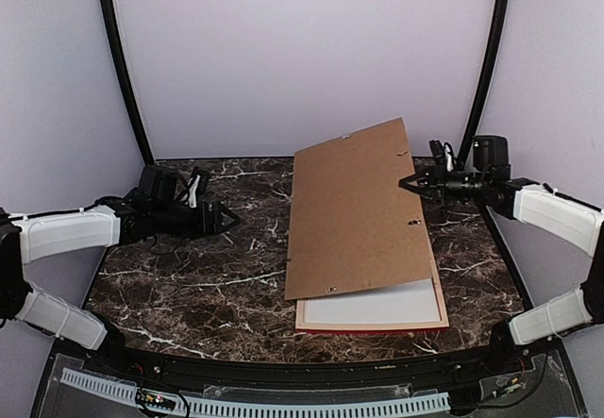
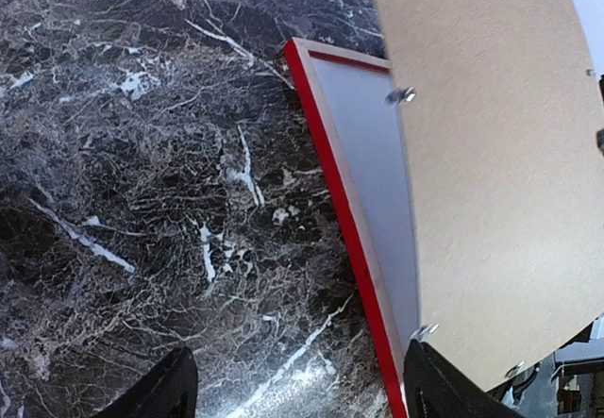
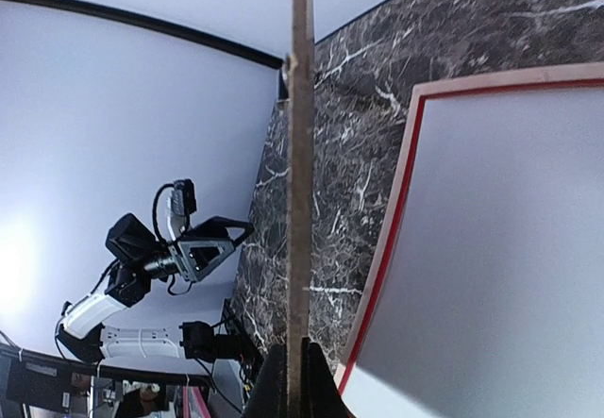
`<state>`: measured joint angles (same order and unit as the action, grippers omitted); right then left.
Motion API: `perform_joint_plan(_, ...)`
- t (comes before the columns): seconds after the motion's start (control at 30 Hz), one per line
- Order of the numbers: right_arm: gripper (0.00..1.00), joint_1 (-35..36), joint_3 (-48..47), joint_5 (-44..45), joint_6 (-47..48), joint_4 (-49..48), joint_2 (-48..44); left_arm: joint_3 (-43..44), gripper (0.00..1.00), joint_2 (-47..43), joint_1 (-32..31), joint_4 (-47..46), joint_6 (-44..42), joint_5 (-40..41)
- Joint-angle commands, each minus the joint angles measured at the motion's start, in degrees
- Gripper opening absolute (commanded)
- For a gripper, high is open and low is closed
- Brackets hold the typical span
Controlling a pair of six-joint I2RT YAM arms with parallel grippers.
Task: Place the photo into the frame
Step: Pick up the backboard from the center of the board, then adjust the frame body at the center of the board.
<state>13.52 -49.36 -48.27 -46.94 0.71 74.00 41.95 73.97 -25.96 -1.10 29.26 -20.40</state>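
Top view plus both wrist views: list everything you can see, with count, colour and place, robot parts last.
table: one, dark marble with white veins, under everything
frame: one, red with a pale wood back, lying flat on the table's right half
white sheet: one, white, inside the frame; print or mat not clear
backing board: one, brown, tilted over the frame
metal tabs: several, silver, near the board's edges
left gripper: one, black, over the table's left side, jaws open
right gripper: one, black, jaws shut on the board's right edge

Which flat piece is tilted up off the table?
The brown board, pinched at its edge by the right end effector; the red frame lies flat beneath.
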Motion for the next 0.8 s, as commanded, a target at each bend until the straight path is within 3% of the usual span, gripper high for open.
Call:
perform_joint_plan(0.0, 0.00, -7.7, -0.3, -7.2, 2.9, 3.2, -4.7, 3.2, 0.79, 4.7, -2.8, 3.7, -0.6, 1.4)
perform_joint_plan(0.3, 0.00, -22.9, -0.5, -14.1, 5.9, 6.4, -6.4, 14.5, 0.79, 19.6, -16.3, 4.7, 1.0, 9.2)
perform_joint_plan(0.53, 0.00, -24.5, 0.2, -13.5, 6.1, 6.4, -8.0, 26.9, 0.68, 32.9, -22.5, 10.1, -0.2, 17.4)
perform_joint_plan(0.77, 0.00, -24.6, 1.0, -13.5, 5.8, 6.1, -8.8, 32.5, 0.60, 39.7, -24.3, 13.1, -1.0, 23.3)
